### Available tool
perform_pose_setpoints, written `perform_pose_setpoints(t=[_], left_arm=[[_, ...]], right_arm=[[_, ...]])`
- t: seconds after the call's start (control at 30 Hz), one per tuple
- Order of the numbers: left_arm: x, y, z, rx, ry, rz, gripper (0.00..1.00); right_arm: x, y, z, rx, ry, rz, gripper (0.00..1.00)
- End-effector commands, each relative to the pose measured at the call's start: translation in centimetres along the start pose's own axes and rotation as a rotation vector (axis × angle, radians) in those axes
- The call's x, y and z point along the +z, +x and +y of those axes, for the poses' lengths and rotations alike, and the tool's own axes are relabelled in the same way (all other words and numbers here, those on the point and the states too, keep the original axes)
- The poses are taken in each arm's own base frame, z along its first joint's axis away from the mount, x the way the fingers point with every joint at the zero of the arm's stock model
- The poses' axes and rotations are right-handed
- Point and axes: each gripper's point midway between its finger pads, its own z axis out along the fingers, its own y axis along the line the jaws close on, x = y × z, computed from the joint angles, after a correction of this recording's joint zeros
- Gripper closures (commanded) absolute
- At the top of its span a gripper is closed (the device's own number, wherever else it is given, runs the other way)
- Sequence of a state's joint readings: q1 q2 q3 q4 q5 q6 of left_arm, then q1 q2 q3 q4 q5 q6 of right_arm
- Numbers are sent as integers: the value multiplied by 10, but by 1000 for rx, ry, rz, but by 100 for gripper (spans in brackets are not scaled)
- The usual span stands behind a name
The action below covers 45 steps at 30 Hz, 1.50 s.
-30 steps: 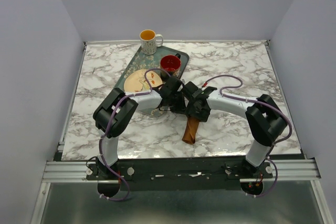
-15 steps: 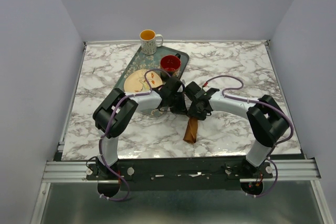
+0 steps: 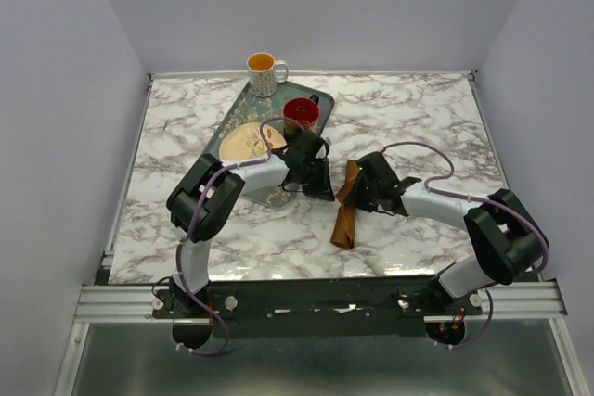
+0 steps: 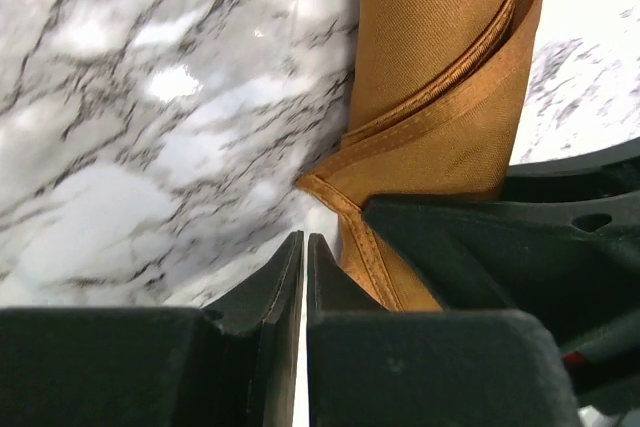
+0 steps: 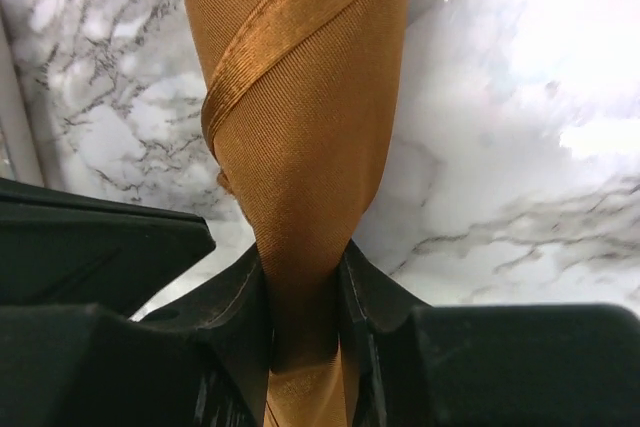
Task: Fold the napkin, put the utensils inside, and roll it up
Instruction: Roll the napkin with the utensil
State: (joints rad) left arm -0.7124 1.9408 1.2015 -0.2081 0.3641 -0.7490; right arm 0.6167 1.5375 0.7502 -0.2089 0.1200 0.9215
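The rust-brown napkin is rolled into a narrow bundle on the marble table, running from near the middle toward the front. My right gripper is shut on its middle; in the right wrist view the napkin is pinched between my fingers. My left gripper is shut and empty just left of the roll's middle; its view shows the napkin beside the closed tips. No utensils are visible; they are hidden or out of view.
A dark green patterned tray behind the left arm holds a yellow plate and a red cup. A white and orange mug stands at the table's back edge.
My right arm has swung out to the right, turning its gripper, while the roll stayed roughly in place. My left gripper stayed close to the roll's middle.
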Motion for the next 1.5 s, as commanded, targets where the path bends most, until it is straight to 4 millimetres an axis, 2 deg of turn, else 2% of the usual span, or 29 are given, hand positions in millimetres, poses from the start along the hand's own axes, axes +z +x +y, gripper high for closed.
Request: perform_pose_setpoints(t=[0.0, 0.03, 0.1, 0.13, 0.17, 0.2, 0.23, 0.3, 0.47, 0.5, 0.57, 0.8, 0.93, 0.97, 1.17, 1.23, 1.33, 1.47], left_arm=[[6, -7, -12, 3, 48, 40, 86], [6, -9, -12, 0, 48, 36, 86], [4, -15, -17, 5, 53, 18, 86], [1, -17, -19, 9, 57, 8, 86], [0, -19, -20, 11, 58, -2, 86], [-1, -21, -22, 12, 60, -10, 86], [-1, -23, -24, 9, 67, -11, 86], [2, -27, -28, 6, 73, -8, 86], [17, -31, -26, -17, 64, 6, 86], [18, -36, -30, -16, 74, 0, 85], [22, -36, -29, -18, 73, 5, 85], [33, -34, -31, -31, 70, 13, 86], [39, -32, -22, -40, 39, 12, 86], [39, -31, -21, -36, 37, 12, 86], [43, -23, -6, -40, -2, 21, 86], [44, -20, 0, -29, -20, 26, 86], [48, -13, 11, -26, -51, 39, 86], [44, -16, 18, -13, -70, 26, 86]], right_arm=[[8, -4, -6, -107, -139, -35, 63], [7, -7, -10, -103, -138, -41, 64], [5, -7, -6, -120, -204, -39, 63], [7, -3, -18, -107, -199, -32, 63], [4, -12, -11, -101, -253, -71, 63], [2, -8, -10, -107, -298, -51, 63], [3, -7, -17, -91, -298, -50, 62], [1, -9, -12, -103, -348, -46, 62], [-1, -10, -11, -82, -442, -27, 61], [-2, -6, -10, -75, -472, -1, 61], [-2, -11, -12, -59, -502, -9, 59], [0, -11, -16, -43, -552, 37, 53], [1, -8, -16, -44, -550, 62, 48], [2, -6, -18, -38, -531, 78, 43], [-4, -7, -27, -45, -443, 101, 30], [-11, -12, -27, -61, -434, 81, 29], [-19, -8, -29, -63, -406, 98, 25], [-27, 9, -36, -79, -344, 146, 24]])
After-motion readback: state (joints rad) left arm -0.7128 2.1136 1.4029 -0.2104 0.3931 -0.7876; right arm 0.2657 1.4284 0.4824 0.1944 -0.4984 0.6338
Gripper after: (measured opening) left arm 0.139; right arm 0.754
